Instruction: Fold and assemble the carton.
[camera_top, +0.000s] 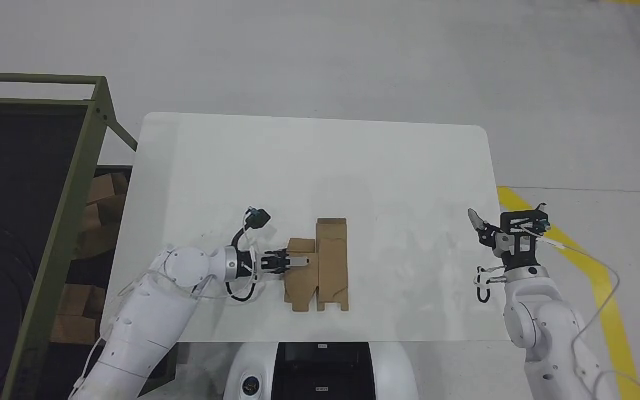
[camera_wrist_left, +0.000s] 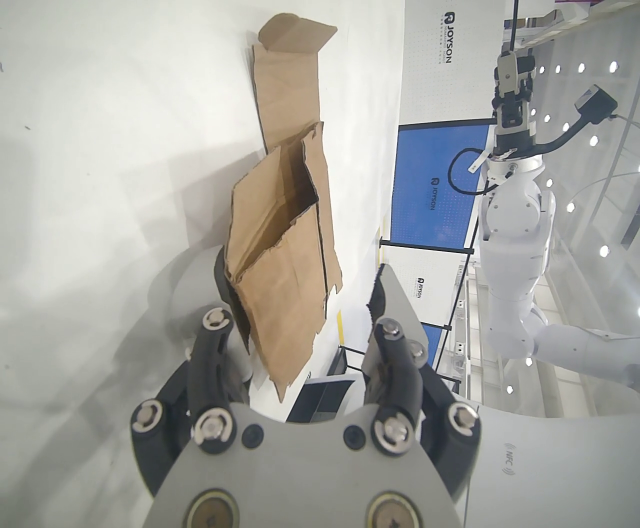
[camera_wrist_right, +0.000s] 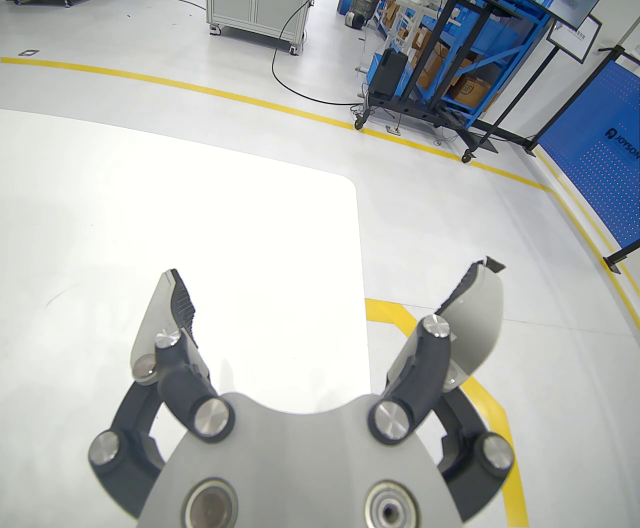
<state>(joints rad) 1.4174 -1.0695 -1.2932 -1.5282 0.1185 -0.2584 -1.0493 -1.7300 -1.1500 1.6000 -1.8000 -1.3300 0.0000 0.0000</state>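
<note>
A brown flat carton (camera_top: 330, 262) lies on the white table (camera_top: 300, 160) near its front edge, one long panel flat and a side section (camera_wrist_left: 285, 250) lifted up into a partly open sleeve. My left gripper (camera_top: 295, 261) is at the carton's left side. In the left wrist view its jaws (camera_wrist_left: 300, 280) stand open around the raised flap, which leans against one finger while the other finger (camera_wrist_left: 382, 300) is apart from it. My right gripper (camera_top: 505, 222) (camera_wrist_right: 330, 270) is open and holds nothing, above the table's right edge.
A green-framed rack (camera_top: 60, 180) with cardboard boxes (camera_top: 95, 215) stands left of the table. Yellow floor tape (camera_top: 520, 195) runs beyond the right edge. The back and middle of the table are bare white surface.
</note>
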